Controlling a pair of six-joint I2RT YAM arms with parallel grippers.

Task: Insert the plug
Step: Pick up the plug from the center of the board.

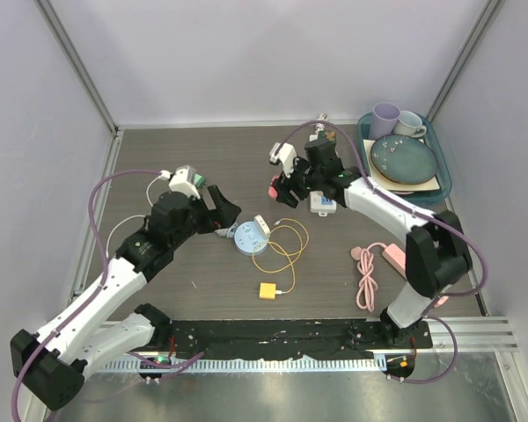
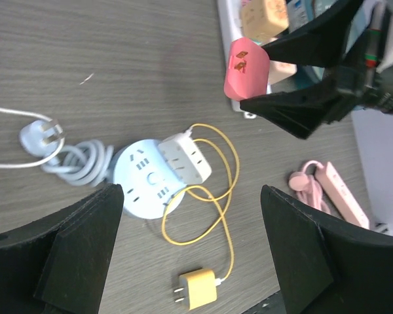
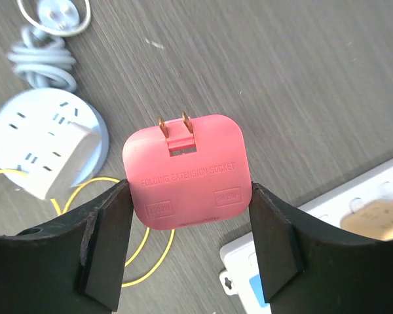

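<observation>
Plug (image 1: pixel 277 188) above table (image 1: pixel 202 158), adapter (image 1: pixel 261 226) on socket hub (image 1: pixel 243 241)

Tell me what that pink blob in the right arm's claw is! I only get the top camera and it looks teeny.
Observer: It's a flat pink plug, pinched by its sides in the right gripper. Two coppery prongs stick out near one edge.
Operator: Does it say anything?
Observer: Yes, raised letters on it read "folding extension socket".
Operator: Is the other claw grabbing something?
Observer: No. The left gripper is open and empty, above the round blue socket hub.
</observation>
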